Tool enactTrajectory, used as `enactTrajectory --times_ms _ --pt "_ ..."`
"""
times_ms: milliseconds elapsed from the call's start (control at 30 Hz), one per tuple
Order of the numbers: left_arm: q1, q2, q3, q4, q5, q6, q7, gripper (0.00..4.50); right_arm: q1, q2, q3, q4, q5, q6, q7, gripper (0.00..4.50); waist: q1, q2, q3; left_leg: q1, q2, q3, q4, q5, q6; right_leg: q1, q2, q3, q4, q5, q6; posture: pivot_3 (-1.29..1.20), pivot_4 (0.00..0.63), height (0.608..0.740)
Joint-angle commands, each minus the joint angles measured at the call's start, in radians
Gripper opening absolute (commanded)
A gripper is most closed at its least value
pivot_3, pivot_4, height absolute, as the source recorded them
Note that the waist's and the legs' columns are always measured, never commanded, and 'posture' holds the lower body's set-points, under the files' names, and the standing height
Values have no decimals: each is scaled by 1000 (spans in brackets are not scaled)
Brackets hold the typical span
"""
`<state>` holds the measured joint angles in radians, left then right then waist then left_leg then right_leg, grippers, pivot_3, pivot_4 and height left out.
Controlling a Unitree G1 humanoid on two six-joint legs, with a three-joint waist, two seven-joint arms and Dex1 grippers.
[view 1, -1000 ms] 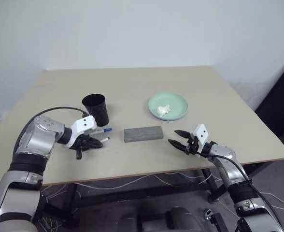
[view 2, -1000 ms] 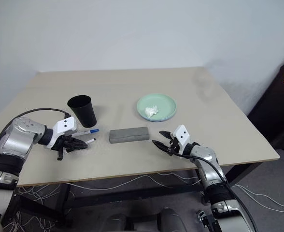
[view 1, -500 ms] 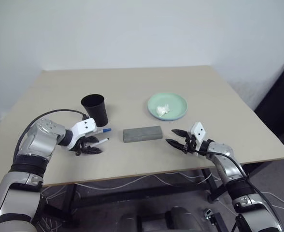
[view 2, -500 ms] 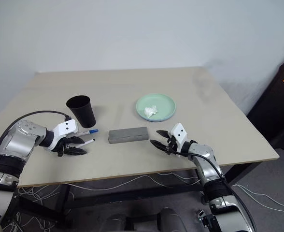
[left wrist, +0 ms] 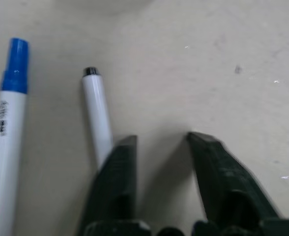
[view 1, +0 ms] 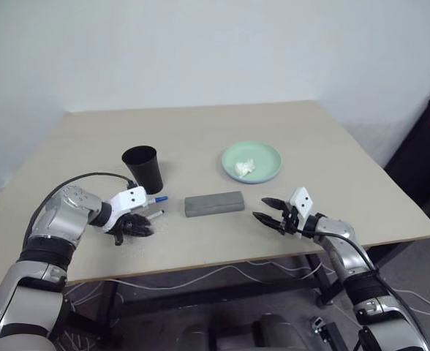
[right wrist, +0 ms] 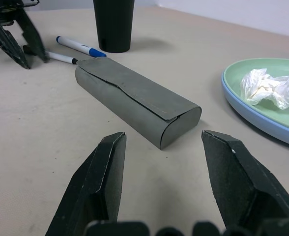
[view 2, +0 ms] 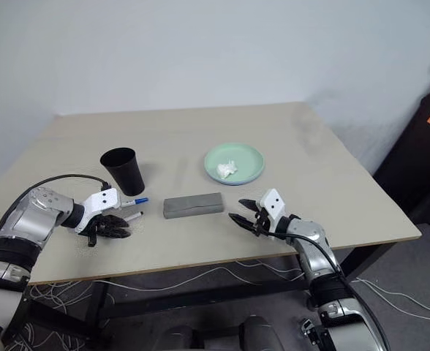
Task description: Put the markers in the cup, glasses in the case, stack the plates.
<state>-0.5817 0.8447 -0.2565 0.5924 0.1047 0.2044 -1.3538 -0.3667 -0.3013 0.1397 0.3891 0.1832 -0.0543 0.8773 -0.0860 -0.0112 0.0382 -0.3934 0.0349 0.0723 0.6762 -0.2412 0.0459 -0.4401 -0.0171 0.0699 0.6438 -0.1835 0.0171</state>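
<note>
Just beside left hand (left wrist: 157, 142): black-capped marker (left wrist: 96, 110)

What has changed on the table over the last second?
The left gripper opened over the black-capped marker, then narrowed again, and in the wrist view the marker lies outside its fingers. The blue-capped marker, cup, case, plates and right gripper stayed put.

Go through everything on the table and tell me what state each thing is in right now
Cup: upright, nothing seen inside.
Case: shut, lying flat.
Blue-capped marker: capped, lying on the table.
Black-capped marker: lying beside the left gripper, outside its fingers.
Plates: stacked, green on blue.
Paper wad: crumpled, on top plate.
Right gripper: open.
</note>
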Motion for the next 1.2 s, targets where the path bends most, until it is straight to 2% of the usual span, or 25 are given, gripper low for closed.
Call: enactTrajectory --times_ms 33,667,800,1033,1200 --pt "-2 2 -7 5 16 7 10 37 -18 -5 -14 -36 3 -12 0 2655 0 0 0 0 0 0 0 0 0 0 0 0 0 0 0 0 0 740" --pt "-8 -1 33 -57 -35 25 13 14 -28 -2 -10 -31 1 -10 1 2655 2 -1 0 -2 0 0 0 0 1 -1 0 1 -1 0 0 0 0 740" --pt "-58 15 129 -173 -142 71 -2 14 -38 -19 -3 -33 3 14 32 2655 3 -6 3 -3 0 0 0 0 1 -2 0 0 -1 0 0 0 0 740" --pt "1 34 197 -277 -218 103 2 14 -56 -22 2 -23 0 24 54 2655 -2 -5 3 -3 0 0 -2 2 4 -2 0 2 -2 0 0 0 0 740" --pt "45 77 166 -287 -168 107 35 14 -63 -18 8 -23 -2 29 60 2655 -2 -5 3 -2 0 0 -2 2 4 -2 0 2 -2 0 0 0 0 740"
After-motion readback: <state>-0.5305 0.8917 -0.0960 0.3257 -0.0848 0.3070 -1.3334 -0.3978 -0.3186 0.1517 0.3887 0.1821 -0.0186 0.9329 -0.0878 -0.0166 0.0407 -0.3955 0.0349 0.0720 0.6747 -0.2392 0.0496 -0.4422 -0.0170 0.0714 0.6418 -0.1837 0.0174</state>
